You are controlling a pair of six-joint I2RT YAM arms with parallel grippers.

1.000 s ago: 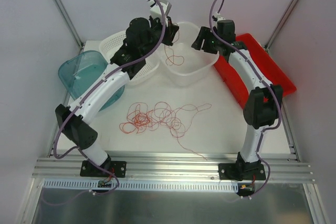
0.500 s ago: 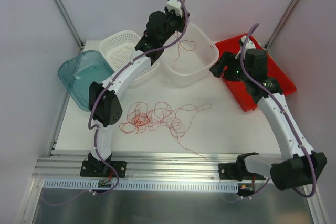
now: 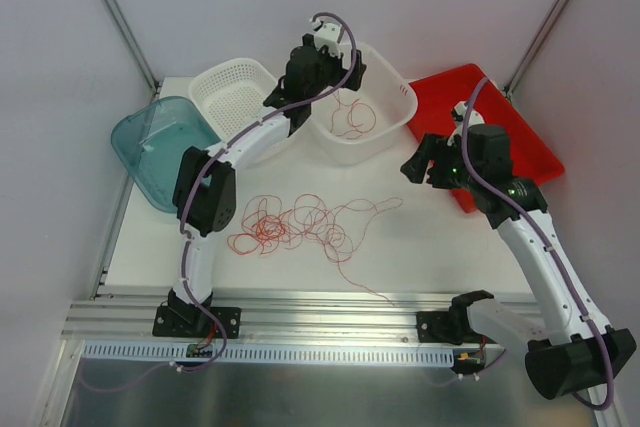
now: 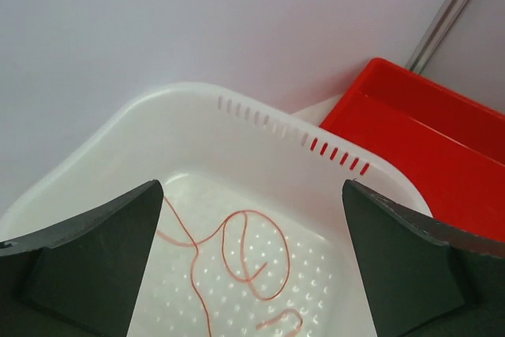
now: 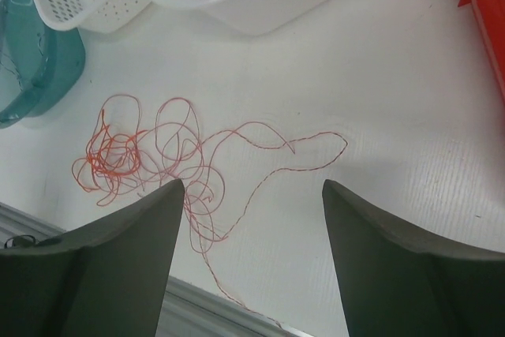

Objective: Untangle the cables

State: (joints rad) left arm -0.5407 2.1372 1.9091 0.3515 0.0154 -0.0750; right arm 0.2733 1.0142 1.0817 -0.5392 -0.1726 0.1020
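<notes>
The left pincer (image 4: pixel 252 195) hangs wide and empty over the white tub (image 4: pixel 260 112) at upper centre. One cable (image 3: pixel 352 119) lies there, probably to keep it apart. The other cables (image 3: pixel 295 222) lie knotted mid-worktop (image 3: pixel 430 237). The right pincer (image 5: pixel 252 185), also wide and empty, hovers to their right.

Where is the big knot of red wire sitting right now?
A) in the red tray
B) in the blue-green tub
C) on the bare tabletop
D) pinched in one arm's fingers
C: the tangled cables lie spread on the white table, with nothing gripping them.
</notes>
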